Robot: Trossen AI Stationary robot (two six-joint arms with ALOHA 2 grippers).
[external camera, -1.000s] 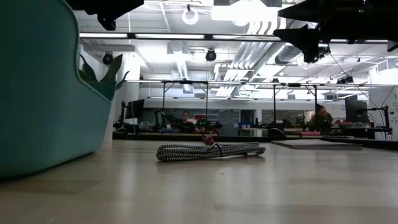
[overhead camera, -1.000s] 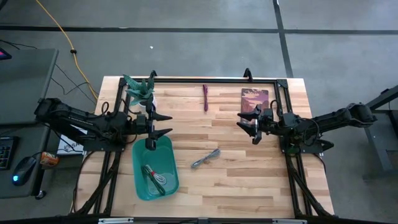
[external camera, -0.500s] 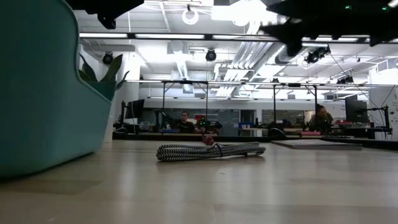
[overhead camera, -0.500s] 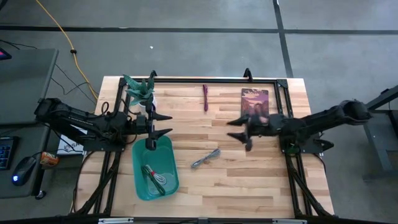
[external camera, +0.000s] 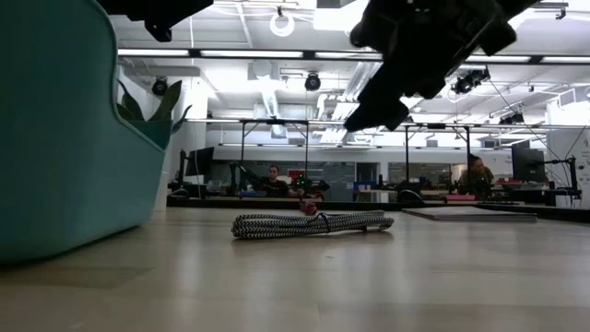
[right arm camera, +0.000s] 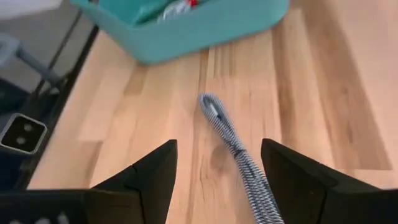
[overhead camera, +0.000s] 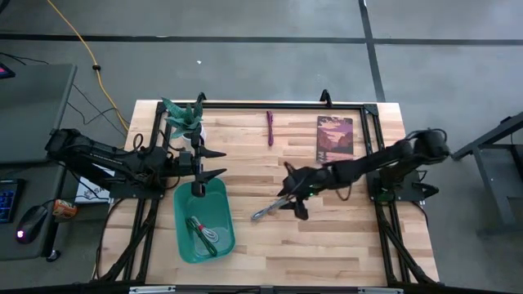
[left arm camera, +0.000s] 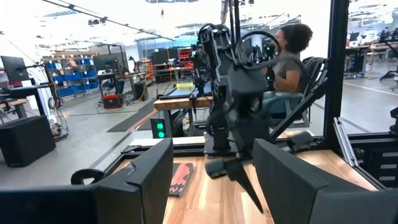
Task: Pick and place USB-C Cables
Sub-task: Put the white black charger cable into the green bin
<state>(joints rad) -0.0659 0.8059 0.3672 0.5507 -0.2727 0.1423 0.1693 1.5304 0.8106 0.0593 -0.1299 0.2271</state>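
The grey braided cable (overhead camera: pixel 268 209) lies flat on the wood table (overhead camera: pixel 343 237), also plain in the right wrist view (right arm camera: pixel 231 144) and the low view (external camera: pixel 310 223). My right gripper (overhead camera: pixel 288 194) hangs open above the cable's right end, clear of it, with a finger to either side (right arm camera: pixel 217 186). The dark maroon cable (overhead camera: pixel 270 128) lies near the table's far edge. A green cable (overhead camera: pixel 199 229) and a white-and-red one (overhead camera: pixel 211 237) lie in the teal bin (overhead camera: pixel 185 245). My left gripper (overhead camera: pixel 216 162) waits open above the bin's far end.
A dark notebook (overhead camera: pixel 335 137) lies flat at the far right of the table. A green plant (overhead camera: pixel 183 117) stands at the far left corner beside the left arm. Black frame rails (overhead camera: pixel 261 105) run round the table. A person (left arm camera: pixel 287 53) sits in the room beyond it.
My right gripper has swung from beside the notebook toward the table's left and near side and come down, so that it now hangs over the grey cable's right end. The cable has not moved.
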